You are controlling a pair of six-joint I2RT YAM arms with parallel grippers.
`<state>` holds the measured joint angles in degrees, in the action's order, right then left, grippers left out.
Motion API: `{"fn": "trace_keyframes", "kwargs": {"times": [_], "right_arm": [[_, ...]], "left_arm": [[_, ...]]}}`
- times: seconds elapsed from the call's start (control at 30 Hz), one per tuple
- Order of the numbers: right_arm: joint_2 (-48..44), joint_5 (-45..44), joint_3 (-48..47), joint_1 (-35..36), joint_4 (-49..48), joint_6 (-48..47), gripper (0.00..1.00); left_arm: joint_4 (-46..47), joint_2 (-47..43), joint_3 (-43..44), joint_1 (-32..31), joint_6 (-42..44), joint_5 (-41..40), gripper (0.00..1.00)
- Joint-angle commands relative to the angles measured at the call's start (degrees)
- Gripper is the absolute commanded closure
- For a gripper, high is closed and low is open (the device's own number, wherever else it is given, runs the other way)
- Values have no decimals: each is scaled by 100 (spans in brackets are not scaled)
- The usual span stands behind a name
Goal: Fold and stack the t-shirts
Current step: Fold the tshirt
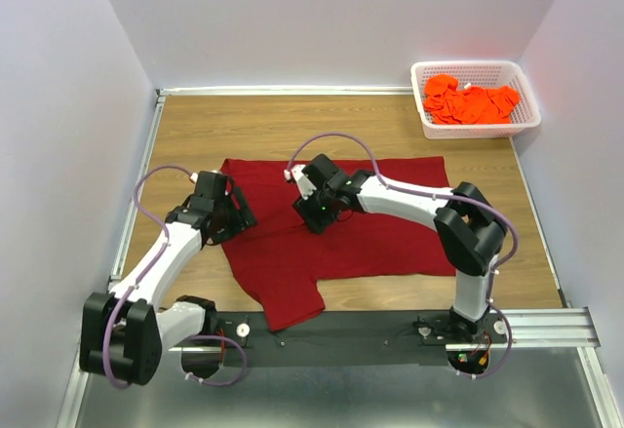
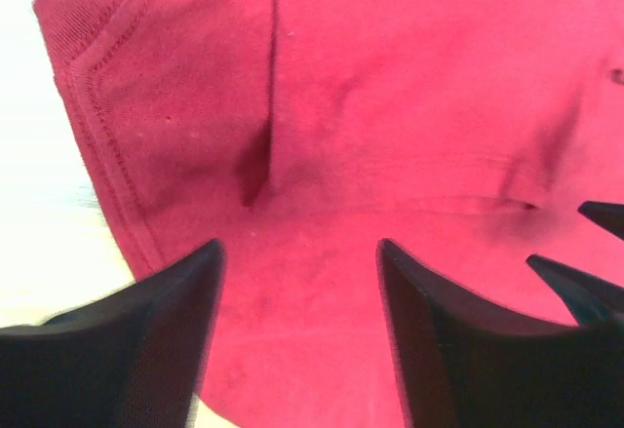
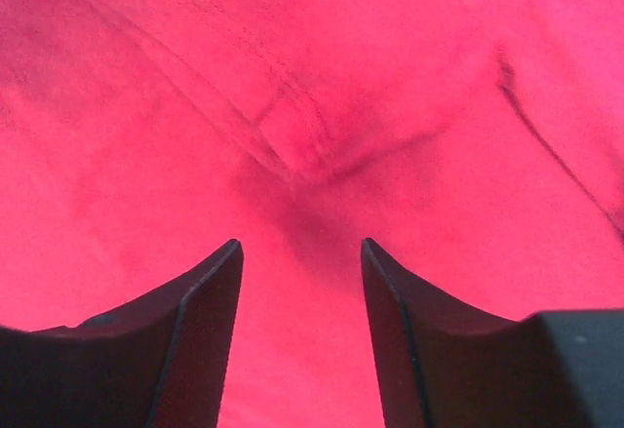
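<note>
Top external view has the dark red shirt (image 1: 336,238) spread flat at mid-frame on the table (image 1: 292,126), with orange shirts (image 1: 470,104) heaped in the basket (image 1: 429,128) at upper right. The left gripper (image 2: 297,248) and right gripper (image 3: 300,245) hang parted over the cloth, pinching nothing. To fold cleanly, each should probably close on one edge, then both should lift evenly. No label or writing is readable.

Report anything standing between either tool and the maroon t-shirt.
Nothing visible does. The left tool and the right tool are both open directly over the maroon t-shirt, with only bare cloth showing between their jaws. The white mesh basket of orange t-shirts stands apart at the far right corner.
</note>
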<state>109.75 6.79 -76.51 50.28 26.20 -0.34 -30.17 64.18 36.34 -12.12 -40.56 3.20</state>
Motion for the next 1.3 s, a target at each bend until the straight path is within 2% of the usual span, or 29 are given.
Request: {"fn": "trace_keyframes", "kwargs": {"times": [0.0, 0.1, 0.23, 0.3, 0.37, 0.43, 0.57, 0.73, 0.9, 1.13, 1.27], "right_arm": [[-603, -125, 189, -474, 386, 8, 39], [-1016, -160, 426, -1177, 378, 332, 37], [-1307, -529, 567, -2161, 334, 700, 36], [-1377, -791, 593, -2785, 220, 903, 36], [-1430, -767, 646, -3189, -51, 1263, 36], [-1457, -557, 760, -3952, -446, 1709, 37], [-1238, -187, 945, -4683, -1089, 2467, 43], [-860, 199, 1383, -5291, -2142, 3345, 61], [-404, 376, 1630, -5608, -2969, 3873, 69], [124, 210, 1780, -5933, -3217, 4305, 70], [318, -11, 1780, -6100, -3217, 4507, 69]], "left_arm": [[-94, -433, 452, -1, -110, -91, 17], [186, -197, 874, 8, -102, -276, 16], [801, 655, 1506, 69, -58, -522, 19], [1188, 1331, 1744, 96, -40, -522, 25], [1356, 2049, 2166, 148, 21, -575, 33], [1497, 2735, 2577, 210, 56, -706, 40], [1655, 3679, 3115, 421, 100, -707, 44], [1725, 4426, 3537, 632, 162, -760, 49], [1717, 4813, 3626, 781, 136, -725, 51], [1690, 5095, 3635, 931, 171, -733, 53], [1576, 5323, 3959, 957, 188, -681, 53]]}}
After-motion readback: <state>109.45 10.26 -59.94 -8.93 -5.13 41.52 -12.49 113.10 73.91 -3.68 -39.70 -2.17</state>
